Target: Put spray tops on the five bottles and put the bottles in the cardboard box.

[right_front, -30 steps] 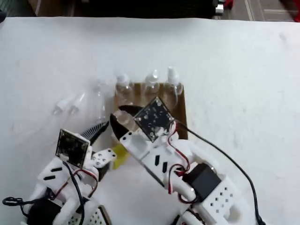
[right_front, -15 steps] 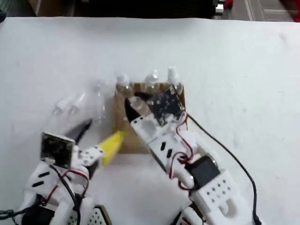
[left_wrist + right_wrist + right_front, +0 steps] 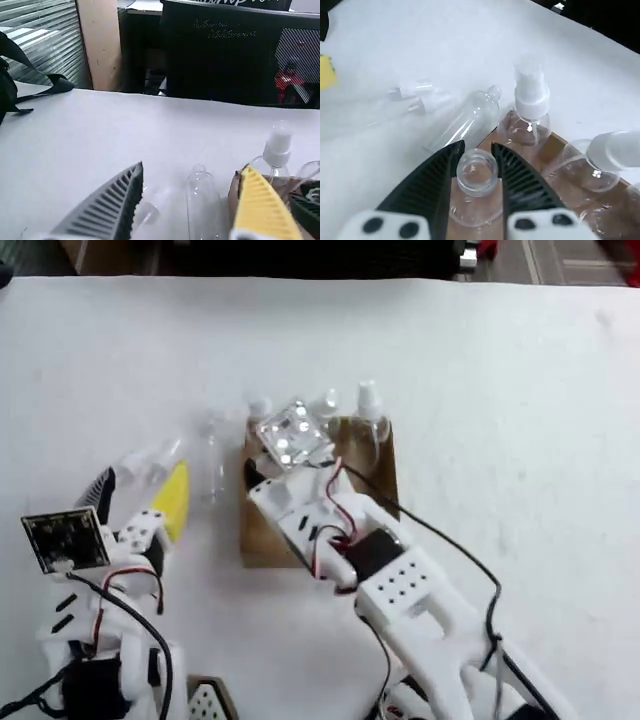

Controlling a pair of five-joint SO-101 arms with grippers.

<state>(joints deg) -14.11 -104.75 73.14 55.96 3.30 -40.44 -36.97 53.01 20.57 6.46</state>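
Observation:
My right gripper (image 3: pixel 476 146) is shut on the neck of an uncapped clear bottle (image 3: pixel 476 176) that stands in the cardboard box (image 3: pixel 258 540), at its left side. Three bottles with spray tops (image 3: pixel 369 400) stand along the box's far edge; two of them (image 3: pixel 530 107) rise just beyond the held one. Another uncapped bottle (image 3: pixel 210 455) lies on the table left of the box, with loose spray tops (image 3: pixel 148 462) beside it. My left gripper (image 3: pixel 192 172) is open, its grey and yellow fingers on either side of that lying bottle (image 3: pixel 202 200) and short of it.
The white table (image 3: pixel 500 390) stretches open to the right and behind the box. The right arm's body (image 3: pixel 400 590) lies over the box's near side. A dark chair (image 3: pixel 235 55) stands past the far table edge.
The right gripper pushed forward over the box with the bottle. The left arm swung left, away from the box's near corner, toward the loose spray tops.

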